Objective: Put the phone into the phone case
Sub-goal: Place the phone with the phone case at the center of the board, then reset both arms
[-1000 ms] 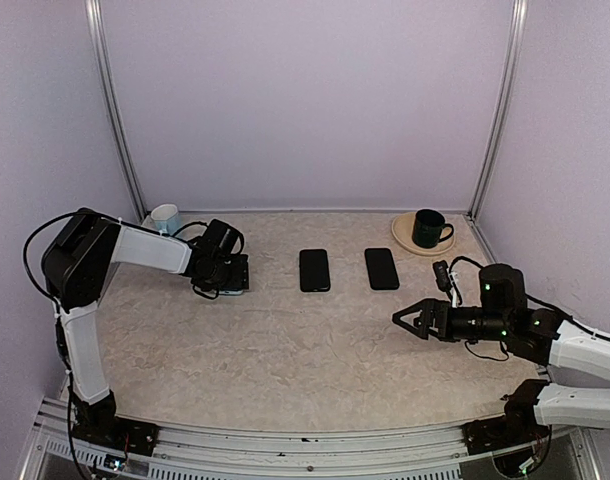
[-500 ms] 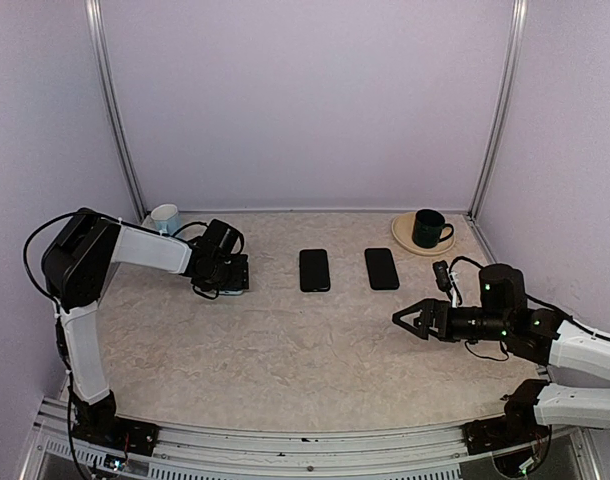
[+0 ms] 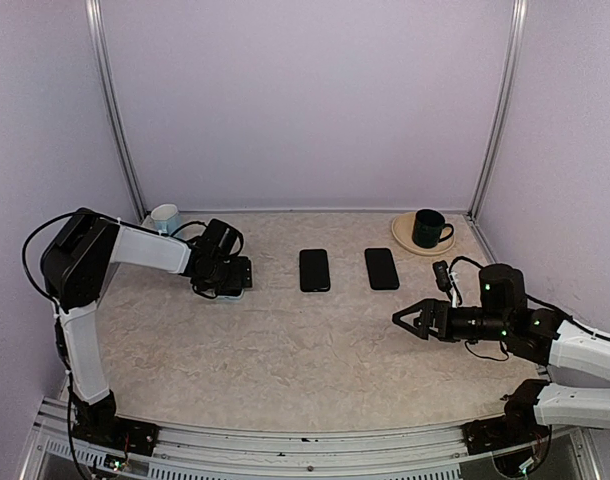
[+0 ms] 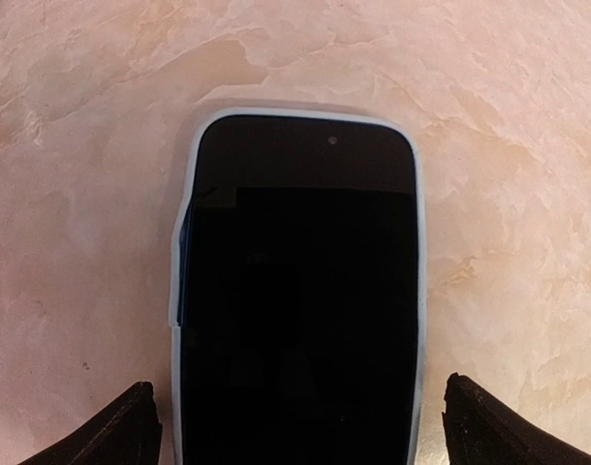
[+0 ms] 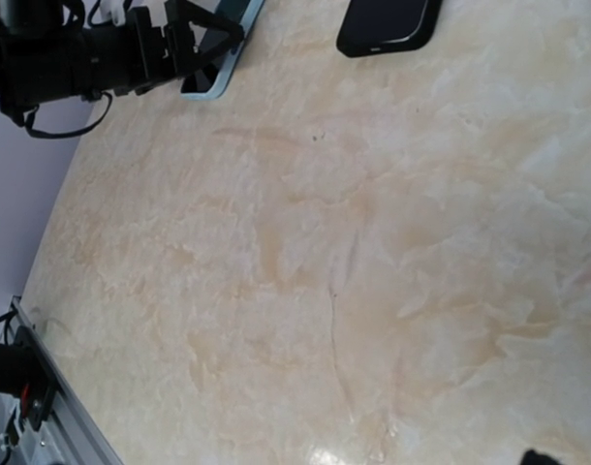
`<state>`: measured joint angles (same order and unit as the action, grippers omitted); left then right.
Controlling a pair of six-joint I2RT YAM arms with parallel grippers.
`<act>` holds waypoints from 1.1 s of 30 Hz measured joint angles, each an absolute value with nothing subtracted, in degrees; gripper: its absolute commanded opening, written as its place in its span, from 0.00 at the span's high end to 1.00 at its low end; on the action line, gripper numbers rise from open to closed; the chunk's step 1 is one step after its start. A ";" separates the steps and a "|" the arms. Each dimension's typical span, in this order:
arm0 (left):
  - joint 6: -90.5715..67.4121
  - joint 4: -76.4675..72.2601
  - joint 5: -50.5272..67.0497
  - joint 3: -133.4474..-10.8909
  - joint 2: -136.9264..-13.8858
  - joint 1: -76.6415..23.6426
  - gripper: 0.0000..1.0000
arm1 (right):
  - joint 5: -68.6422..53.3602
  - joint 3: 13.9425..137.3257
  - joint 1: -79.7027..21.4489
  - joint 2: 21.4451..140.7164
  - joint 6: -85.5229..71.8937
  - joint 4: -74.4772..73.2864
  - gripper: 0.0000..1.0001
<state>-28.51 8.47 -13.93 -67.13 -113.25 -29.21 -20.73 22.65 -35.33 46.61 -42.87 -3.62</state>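
1. We see the phone [image 4: 300, 291] lying flat on the worktop [image 4: 509, 145] inside the pale blue phone case [image 4: 301, 112]; the frame edge cuts off its lower end.
2. Along the left rim the case bulges a little; we cannot tell if it sits fully there.
3. The left pincer [image 4: 297, 428] stands wide, one fingertip on each side, not touching the case.
4. The right pincer [image 3: 409, 320], well apart, is wide and holds nothing.

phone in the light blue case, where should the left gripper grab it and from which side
Grip the phone across its two long edges, coming straight down. It lies flat, screen up, on the table, so only its thin sides offer a hold. The left gripper hangs over it, jaws open either side.
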 measured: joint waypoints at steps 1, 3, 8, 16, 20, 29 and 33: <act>-28.53 8.43 -13.93 -67.00 -112.97 -29.21 0.01 | -20.71 22.65 -35.33 46.61 -42.83 -3.62 0.00; -28.58 8.51 -13.96 -66.43 -111.83 -29.23 0.01 | -20.71 22.65 -35.33 46.72 -42.63 -3.62 0.00; -28.67 9.02 -15.40 -64.95 -105.16 -30.50 0.01 | -19.90 22.85 -35.33 48.25 -41.39 -4.16 0.00; -27.07 10.17 -19.46 -62.30 -88.84 -37.28 0.01 | -12.36 26.04 -35.29 49.89 -37.32 -10.09 0.00; -26.26 11.33 -19.94 -57.41 -79.66 -36.80 0.01 | -6.13 28.29 -34.70 49.65 -33.82 -11.62 0.00; -23.83 17.02 -19.64 -49.93 -61.63 -34.48 0.01 | -3.44 28.91 -20.75 47.24 -25.08 -12.16 0.00; -22.96 17.30 -18.41 -45.71 -52.88 -30.44 0.01 | -9.34 29.15 -10.22 47.68 -24.12 -11.31 0.00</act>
<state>-22.96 17.30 -18.41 -45.71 -52.88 -30.44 -9.34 29.15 -10.22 47.68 -24.12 -11.31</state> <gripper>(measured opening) 0.989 0.996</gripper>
